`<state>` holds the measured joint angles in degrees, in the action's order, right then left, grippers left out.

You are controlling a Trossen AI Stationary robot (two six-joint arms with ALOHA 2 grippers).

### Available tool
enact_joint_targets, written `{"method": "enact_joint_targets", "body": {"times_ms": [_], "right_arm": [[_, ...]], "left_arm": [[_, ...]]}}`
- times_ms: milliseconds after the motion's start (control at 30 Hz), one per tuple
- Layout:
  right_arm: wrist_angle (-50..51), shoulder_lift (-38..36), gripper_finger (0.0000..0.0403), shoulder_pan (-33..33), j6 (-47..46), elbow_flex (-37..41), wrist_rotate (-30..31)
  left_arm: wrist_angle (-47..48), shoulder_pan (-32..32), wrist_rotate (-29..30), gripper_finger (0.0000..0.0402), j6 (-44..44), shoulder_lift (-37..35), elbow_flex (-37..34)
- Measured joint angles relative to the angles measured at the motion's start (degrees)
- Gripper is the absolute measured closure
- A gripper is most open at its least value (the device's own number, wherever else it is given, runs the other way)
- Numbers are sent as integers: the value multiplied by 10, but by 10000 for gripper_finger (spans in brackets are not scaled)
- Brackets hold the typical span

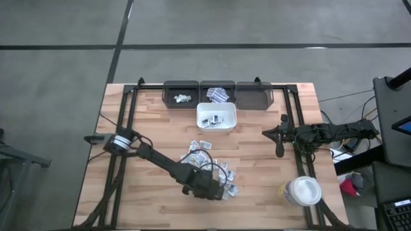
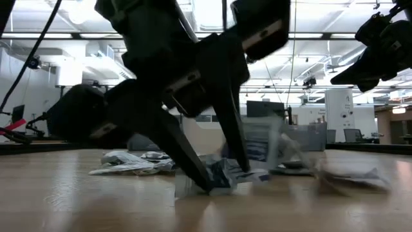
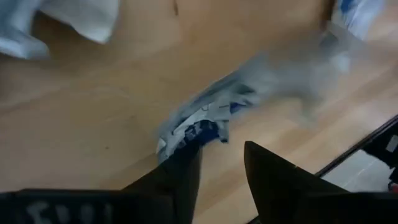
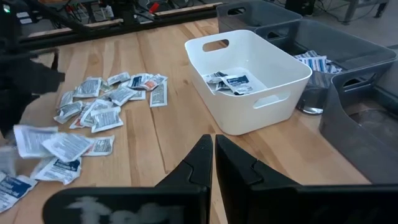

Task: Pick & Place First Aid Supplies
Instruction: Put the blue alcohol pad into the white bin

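Note:
The first aid supplies (image 1: 204,157) are small white sachets with blue-grey print. They lie scattered on the wooden table, also in the right wrist view (image 4: 93,112). My left gripper (image 1: 226,190) is open at the near right edge of the pile, its fingertips down at the table (image 2: 224,178). A crumpled sachet (image 3: 202,121) lies at its tips, its dark blue part beside one finger (image 2: 254,174). A few more sachets lie in the white bin (image 1: 216,105). My right gripper (image 1: 266,133) waits shut at the right, clear of everything (image 4: 213,140). My left gripper comes slanting down from above. One fingertip (image 3: 186,155) meets the near edge of the crumpled sachet (image 3: 186,135). The other finger (image 3: 261,162) stands apart on bare wood. The sachet lies on the table, and I cannot tell whether it is pinched.
Three dark bins (image 1: 182,84) stand in a row at the far edge, and two of them hold a few sachets. The white bin (image 4: 249,37) stands just in front of them. A white round lidded tub (image 1: 302,191) sits at the near right. Black frame rails run along both table sides.

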<state>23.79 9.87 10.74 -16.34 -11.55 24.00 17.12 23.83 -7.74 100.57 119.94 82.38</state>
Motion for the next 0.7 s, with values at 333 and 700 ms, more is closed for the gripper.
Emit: {"method": "enact_joint_targets", "body": {"times_ms": [333,700], "right_arm": [[0,0,385,0,-2,0,0],[0,0,385,0,-2,0,0]], "left_arm": [[38,6,-68,278,1,14,2],[78,9,-31,353,-35,15,11]]}}
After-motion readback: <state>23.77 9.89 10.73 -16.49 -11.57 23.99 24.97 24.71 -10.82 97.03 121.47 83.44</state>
